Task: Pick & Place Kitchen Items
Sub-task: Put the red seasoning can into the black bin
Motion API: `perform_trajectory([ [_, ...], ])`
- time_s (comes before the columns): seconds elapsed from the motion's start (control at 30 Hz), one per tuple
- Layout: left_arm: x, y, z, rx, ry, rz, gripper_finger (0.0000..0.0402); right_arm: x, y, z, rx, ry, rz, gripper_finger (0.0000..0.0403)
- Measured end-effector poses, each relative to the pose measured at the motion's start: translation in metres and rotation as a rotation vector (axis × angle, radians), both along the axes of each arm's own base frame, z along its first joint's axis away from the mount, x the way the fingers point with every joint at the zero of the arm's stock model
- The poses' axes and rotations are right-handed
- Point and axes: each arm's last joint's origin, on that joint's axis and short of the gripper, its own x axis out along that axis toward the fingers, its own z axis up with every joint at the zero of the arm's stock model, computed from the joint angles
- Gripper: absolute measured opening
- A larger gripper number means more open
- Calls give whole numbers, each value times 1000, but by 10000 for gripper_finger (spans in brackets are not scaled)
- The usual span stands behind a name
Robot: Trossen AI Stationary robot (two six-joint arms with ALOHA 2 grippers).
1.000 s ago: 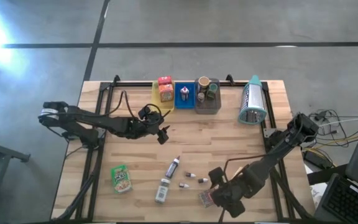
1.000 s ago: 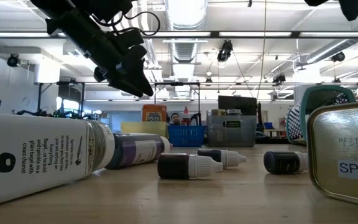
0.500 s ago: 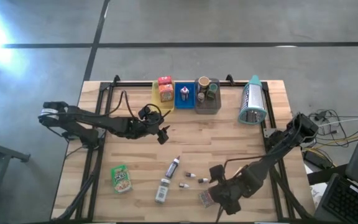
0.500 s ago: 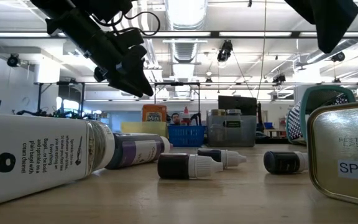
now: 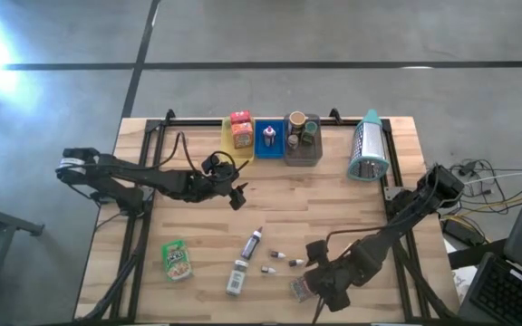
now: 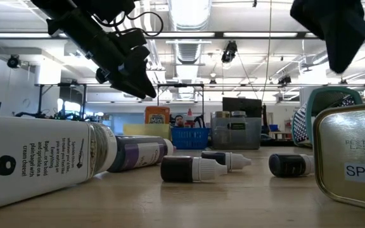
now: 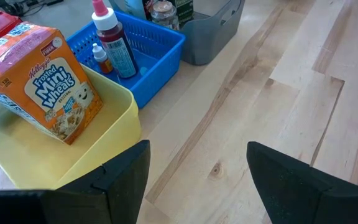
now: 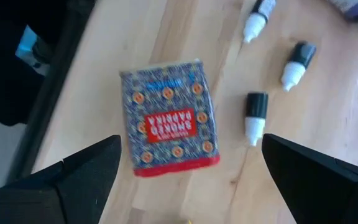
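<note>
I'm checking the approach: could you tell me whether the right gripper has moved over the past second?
Yes. In the low view the right gripper has come down into the picture above the spice tin, open.

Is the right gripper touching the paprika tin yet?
Apart. The right wrist view shows the smoked paprika tin lying flat on the table between the right gripper's open fingers, with bare wood showing on both sides.
</note>
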Motion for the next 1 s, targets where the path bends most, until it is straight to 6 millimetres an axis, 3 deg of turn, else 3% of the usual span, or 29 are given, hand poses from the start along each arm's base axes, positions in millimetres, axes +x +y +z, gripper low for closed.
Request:
perform_trajectory([
  [0.2,0,0,0,0,0,-1,273,-9,-2,-13,-19,-4,45,384],
  [0.47,0,0,0,0,0,-1,273,-37,-20,-11,114,-204,63,384],
  [0.67,0,0,0,0,0,0,273,-56,-37,-30,193,-323,87,384],
  [1.0,0,0,0,0,0,0,273,-71,-51,-57,230,-443,99,384],
])
